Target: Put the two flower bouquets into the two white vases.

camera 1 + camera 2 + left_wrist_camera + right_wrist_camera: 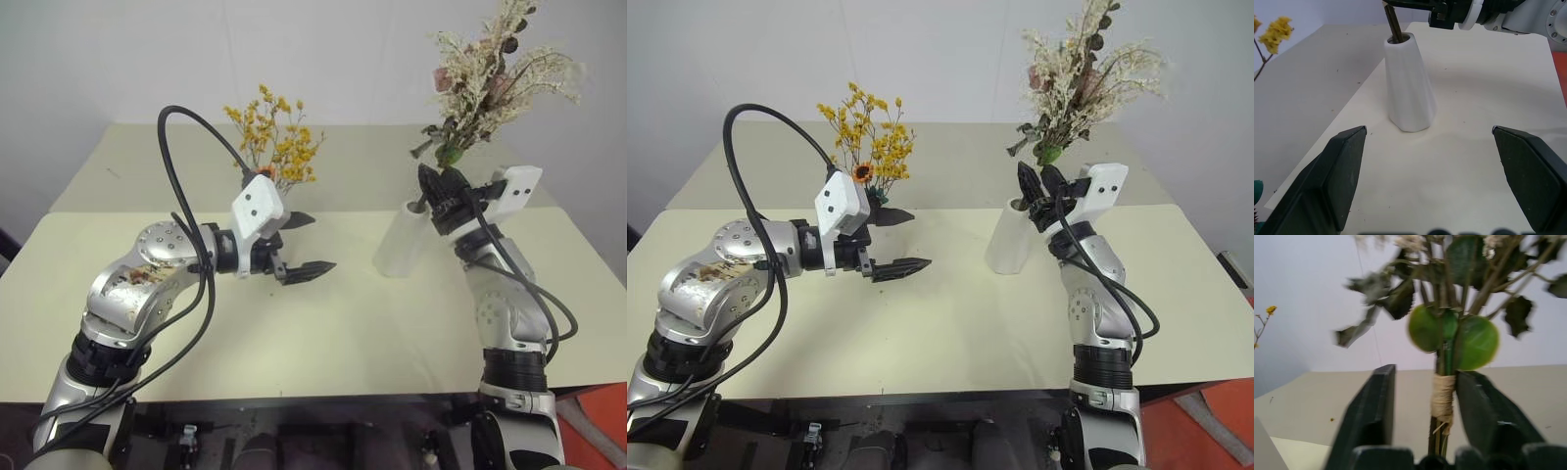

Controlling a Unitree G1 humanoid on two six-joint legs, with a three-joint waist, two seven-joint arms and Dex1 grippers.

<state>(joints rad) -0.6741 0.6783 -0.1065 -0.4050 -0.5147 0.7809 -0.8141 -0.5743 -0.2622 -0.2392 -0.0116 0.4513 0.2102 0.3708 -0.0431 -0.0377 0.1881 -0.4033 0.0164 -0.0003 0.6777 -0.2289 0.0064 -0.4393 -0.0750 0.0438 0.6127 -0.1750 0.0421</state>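
The large beige-cream bouquet with green leaves [1073,73] is seen stem-down in the tapered white vase [1011,240] on the right of the worktop [343,333]; around its bound stem the right hand [1040,186] is parted, one finger just beside it. The yellow-orange bouquet [276,142] is standing far left, its vase hidden behind the left hand [299,245], spread wide and empty. Little is judged left.

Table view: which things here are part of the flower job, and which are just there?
Job:
- large cream-and-pink dried bouquet, stems in the matte white tapered vase
- small yellow-orange blossom bouquet with tiny sunflower
- right tool, jaws apart around the cream bouquet's stems
- left tool, open

Just there:
- beige table
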